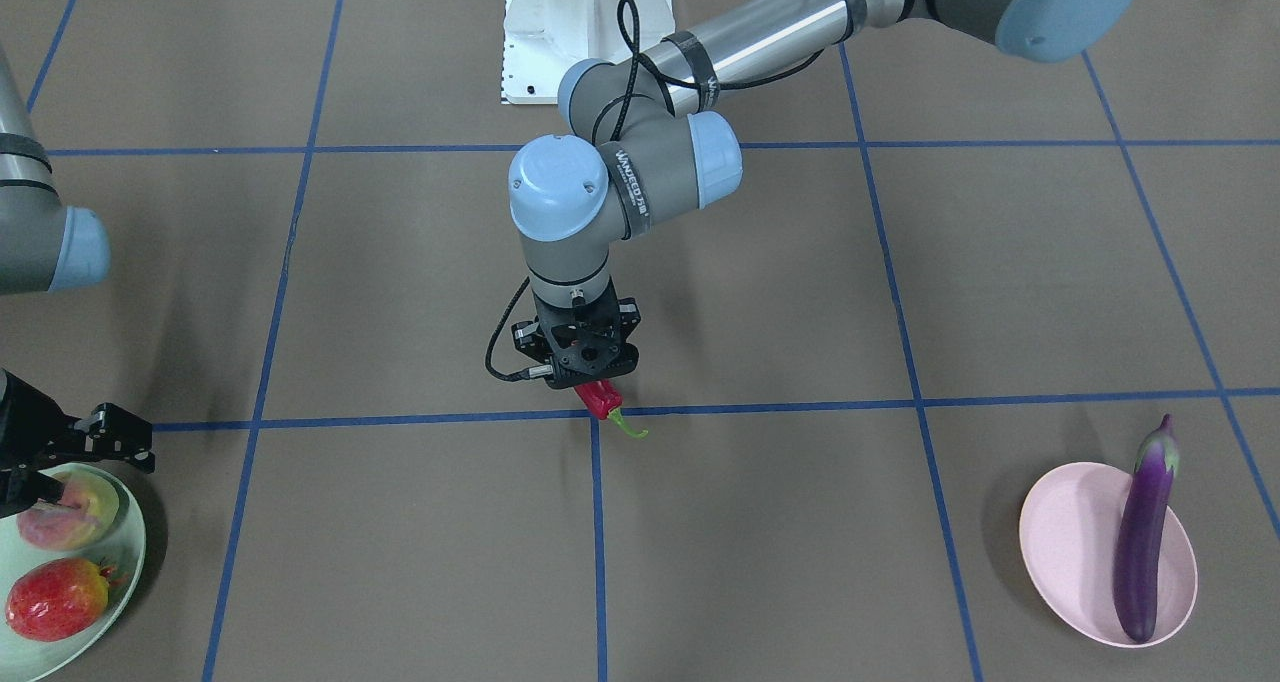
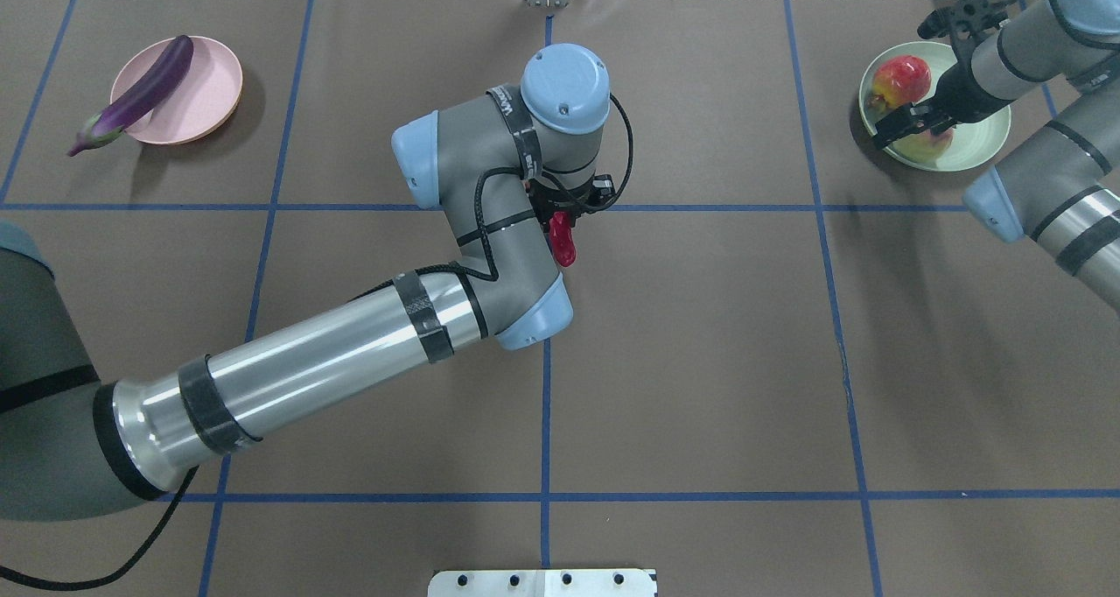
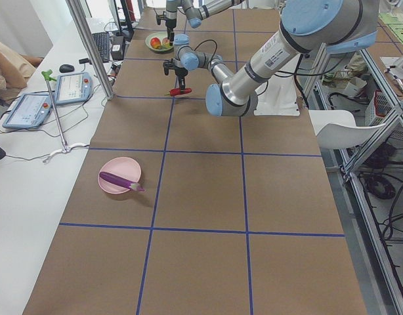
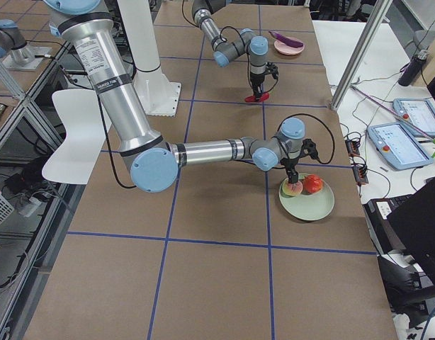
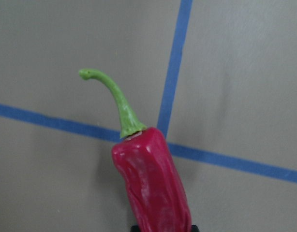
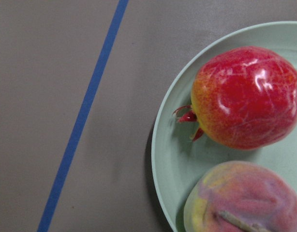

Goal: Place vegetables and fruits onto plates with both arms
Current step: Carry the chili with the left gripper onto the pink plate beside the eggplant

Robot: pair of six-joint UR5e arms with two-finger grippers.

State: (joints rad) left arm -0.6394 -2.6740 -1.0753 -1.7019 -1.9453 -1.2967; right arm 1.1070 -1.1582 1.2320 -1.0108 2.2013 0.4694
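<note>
Mid-table, the left gripper points straight down, its fingers clamped narrow across the middle of the chili pepper. The pepper lies about level across the fingertips, its green stem out to one side, right over a crossing of the blue tape lines on the brown table. Whether the stem tip touches the surface cannot be told. The left wrist view shows the wrinkled red body and the curled stem, and the gripped part runs out of the bottom edge.

Farther out, on the robot's right, the right gripper is low over the mint plate. Its dark fingertips sit against the top of the peach, which rests on the plate; how wide the fingers stand cannot be told. The red-orange fruit lies just beside the peach on the same plate, crown toward the rim, clear of the fingers.

At the far left, well apart from both grippers, the eggplant lies across the pink plate, its capped end overhanging the rim
</note>
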